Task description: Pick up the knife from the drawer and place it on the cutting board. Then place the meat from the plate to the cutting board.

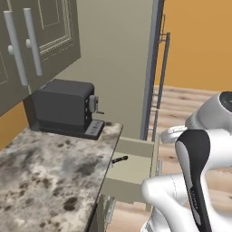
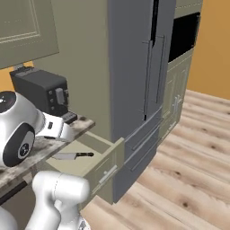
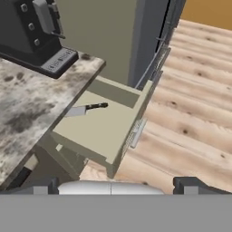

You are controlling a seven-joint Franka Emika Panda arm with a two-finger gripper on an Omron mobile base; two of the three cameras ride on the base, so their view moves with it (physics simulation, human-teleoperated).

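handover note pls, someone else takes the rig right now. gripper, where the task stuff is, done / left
Gripper: open and holding nothing, well above the drawer and looking down at it.
Drawer: pulled out, beside the end of the speckled counter.
Knife: flat on the drawer floor near the counter side, black handle toward the front of the drawer, untouched.
Coffee machine stands at the counter's far end.
Done: drawer is open.
Left: lower into the drawer, grasp the knife by the handle and put it on the cutting board; then take the meat from the plate to the board.
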